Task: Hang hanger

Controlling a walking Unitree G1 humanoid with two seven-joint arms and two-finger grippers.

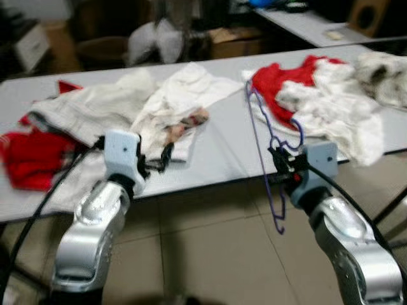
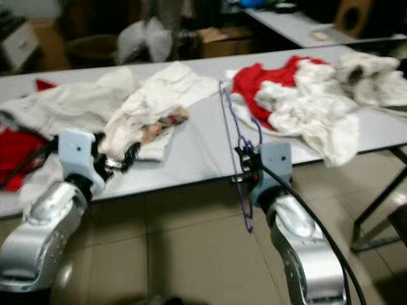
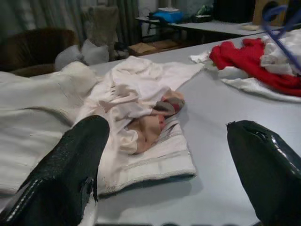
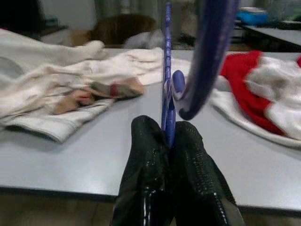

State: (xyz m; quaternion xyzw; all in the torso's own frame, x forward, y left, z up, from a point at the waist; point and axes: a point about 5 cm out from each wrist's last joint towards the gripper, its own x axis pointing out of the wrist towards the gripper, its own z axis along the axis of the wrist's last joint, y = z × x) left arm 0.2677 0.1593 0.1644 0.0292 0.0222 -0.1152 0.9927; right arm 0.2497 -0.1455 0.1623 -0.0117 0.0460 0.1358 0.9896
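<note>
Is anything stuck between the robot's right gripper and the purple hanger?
No. The right gripper is already shut on the purple hanger, pinching its thin wire with nothing between them. The hanger stands upright at the grey table's front edge. No rail or hook to hang it on is in view.

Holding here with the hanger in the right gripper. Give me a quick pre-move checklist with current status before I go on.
1. Right gripper shut on the purple hanger: ok, wire pinched between the fingers.
2. Hanger free of the clothes: cannot tell; its top overlaps the red garment in the head views.
3. Left gripper open and empty: ok, above the grey table.
4. Left gripper free of the white garment: ok, cloth lies ahead of the fingers, not between them.
5. Rail or hook to hang on: cannot tell.
</note>
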